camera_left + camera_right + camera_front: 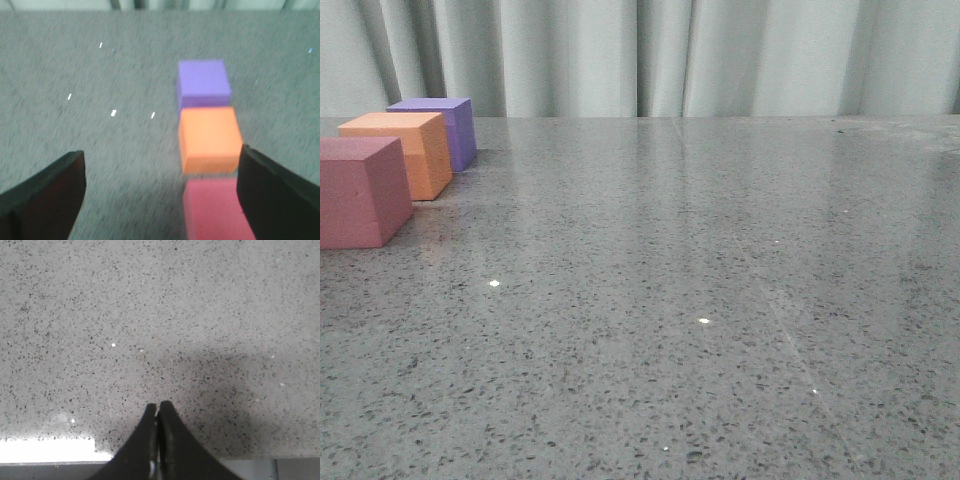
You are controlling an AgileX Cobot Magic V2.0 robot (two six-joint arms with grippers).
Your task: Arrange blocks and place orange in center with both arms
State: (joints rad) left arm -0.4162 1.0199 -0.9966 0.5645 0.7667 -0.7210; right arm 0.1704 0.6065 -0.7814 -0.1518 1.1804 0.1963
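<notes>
Blocks in one row at far left of counter (720,300): pink-red cube (360,190) nearest, orange cube (405,150) mid, purple cube (445,125) behind. Left tool (160,195) spread wide, above row. Right tool (158,412) pressed together, gripping nothing. Judged best: centre fingers on orange, descend straight, avoid neighbours touching it.

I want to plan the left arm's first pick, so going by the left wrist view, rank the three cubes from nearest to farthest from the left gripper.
1. Pink-red cube, beside the right-hand finger of the left gripper.
2. Orange cube, middle of the row.
3. Purple cube, far end.
</notes>
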